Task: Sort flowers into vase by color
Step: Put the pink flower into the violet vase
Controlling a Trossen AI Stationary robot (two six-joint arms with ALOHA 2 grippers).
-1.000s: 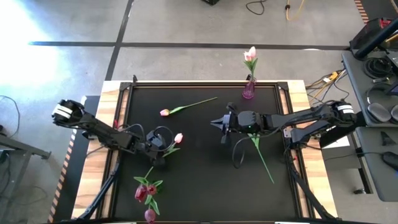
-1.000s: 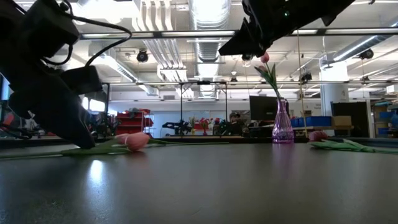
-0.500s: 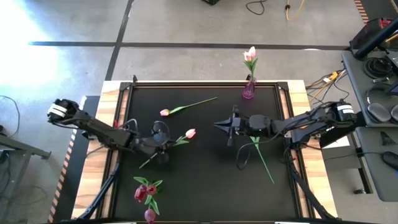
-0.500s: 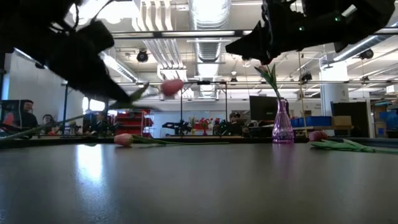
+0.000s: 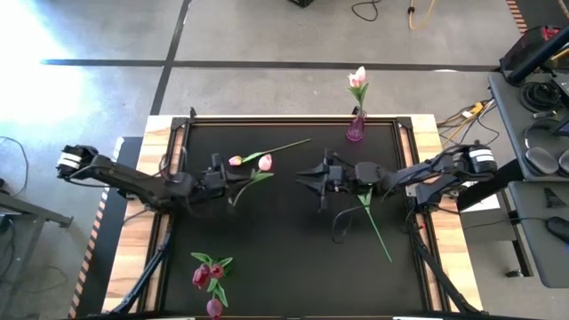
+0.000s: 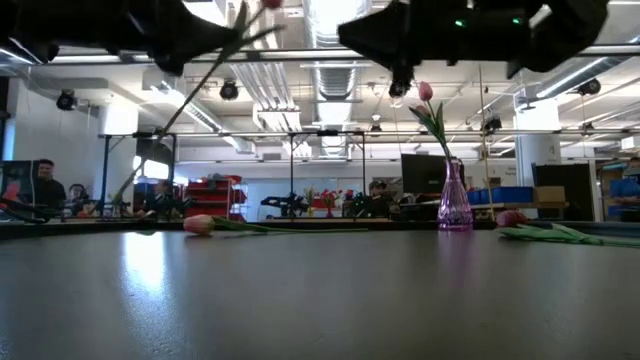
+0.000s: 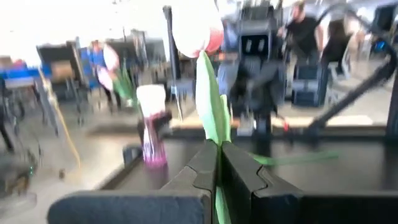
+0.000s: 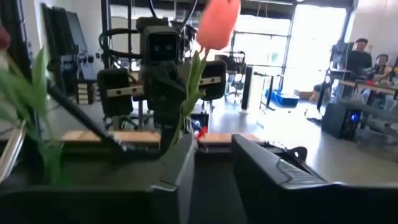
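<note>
My left gripper [image 5: 231, 178] is raised over the table's left middle, shut on a pale pink tulip [image 5: 265, 162] whose head [image 7: 196, 31] points up past the fingers. My right gripper [image 5: 304, 175] is open, held level at mid-table and facing that tulip [image 8: 217, 22]. The purple vase [image 5: 356, 130] stands at the far edge and holds two pink-white tulips [image 5: 358, 78] by their stems. Another pink tulip [image 5: 236, 161] lies flat on the table behind the left gripper. Dark magenta tulips [image 5: 204, 274] lie near the front left. A green stem [image 5: 375, 227] lies under the right arm. My left gripper pinches the tulip's green stem and leaf [image 7: 213, 134] between its two shut fingers, some way below the head. The fingers come roughly level from the table's left. The tulip is lifted clear and tilted, head uppermost, with its long stem [image 6: 185, 100] slanting down below the fingers.
Wooden rails [image 5: 156, 151] border the black mat on both sides. Desks with equipment [image 5: 542, 98] stand to the right of the table. People [image 6: 42, 185] show in the room behind. Bare mat [image 5: 293, 258] lies in the near middle.
My left gripper has risen and moved toward the far edge, carrying the pink tulip up off the mat; the flower now hangs clear with its head higher. My right gripper has tipped from pointing downward to level.
</note>
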